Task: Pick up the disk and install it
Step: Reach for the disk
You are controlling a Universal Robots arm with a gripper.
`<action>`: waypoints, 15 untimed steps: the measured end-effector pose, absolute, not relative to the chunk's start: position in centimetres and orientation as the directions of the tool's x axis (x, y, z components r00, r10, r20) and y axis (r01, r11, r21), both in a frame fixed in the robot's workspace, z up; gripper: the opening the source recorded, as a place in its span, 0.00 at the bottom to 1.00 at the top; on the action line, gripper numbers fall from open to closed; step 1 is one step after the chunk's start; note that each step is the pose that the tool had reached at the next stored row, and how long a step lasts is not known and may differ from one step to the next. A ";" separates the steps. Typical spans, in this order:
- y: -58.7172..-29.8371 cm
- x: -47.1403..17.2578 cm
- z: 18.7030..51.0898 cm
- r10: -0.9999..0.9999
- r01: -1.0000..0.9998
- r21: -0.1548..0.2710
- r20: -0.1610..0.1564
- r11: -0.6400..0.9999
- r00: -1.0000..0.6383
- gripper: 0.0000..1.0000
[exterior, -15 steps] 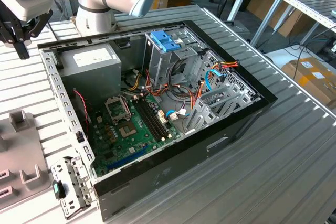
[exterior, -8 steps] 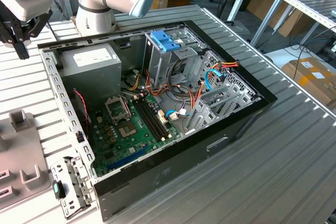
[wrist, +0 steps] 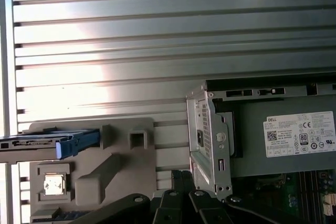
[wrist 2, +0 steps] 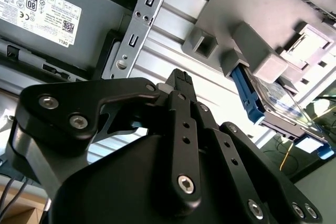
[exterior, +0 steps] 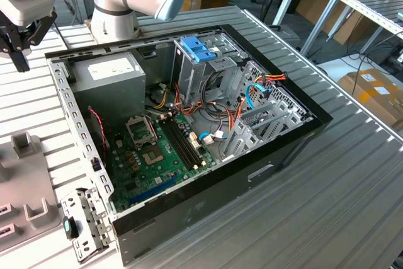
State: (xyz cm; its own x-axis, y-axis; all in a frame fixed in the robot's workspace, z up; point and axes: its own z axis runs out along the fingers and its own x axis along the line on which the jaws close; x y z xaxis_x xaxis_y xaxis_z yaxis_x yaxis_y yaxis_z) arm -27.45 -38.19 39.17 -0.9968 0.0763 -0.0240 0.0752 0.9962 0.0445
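Note:
The disk (wrist: 37, 146) lies on a grey fixture block (wrist: 126, 161) on the table beside the computer case, its light-blue carrier rail (wrist: 79, 141) facing the case. In the second wrist view the disk (wrist 2: 278, 113) shows its grey body and blue rail (wrist 2: 247, 94) past the fixture's blocks. My gripper (exterior: 20, 60) hangs in the air at the exterior view's far left, above the table outside the case wall. Its black fingertips (wrist 2: 181, 78) stand together with nothing between them, also in the first wrist view (wrist: 181, 176). The gripper is apart from the disk.
The open computer case (exterior: 296, 133) fills the middle, with a power supply (exterior: 107, 77), motherboard (exterior: 157, 155), cables and a metal drive cage topped by a blue bracket (exterior: 198, 48). The grey fixture (exterior: 22, 181) and a small metal bracket (exterior: 85, 222) lie at the exterior view's left. The table is ribbed metal.

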 end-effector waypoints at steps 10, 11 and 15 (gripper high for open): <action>-37.9 -29.0 39.2 0.077 0.075 0.044 -0.024 0.996 -0.997 0.11; -37.8 -29.2 39.2 0.077 0.076 0.044 -0.024 0.996 -0.997 0.11; -37.8 -29.5 39.2 0.077 0.076 0.044 -0.024 0.996 -0.997 0.11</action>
State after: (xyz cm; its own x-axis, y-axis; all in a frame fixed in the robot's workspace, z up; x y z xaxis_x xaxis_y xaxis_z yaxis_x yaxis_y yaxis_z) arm -29.48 -37.76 39.17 -0.9968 0.0767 -0.0241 0.0756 0.9962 0.0437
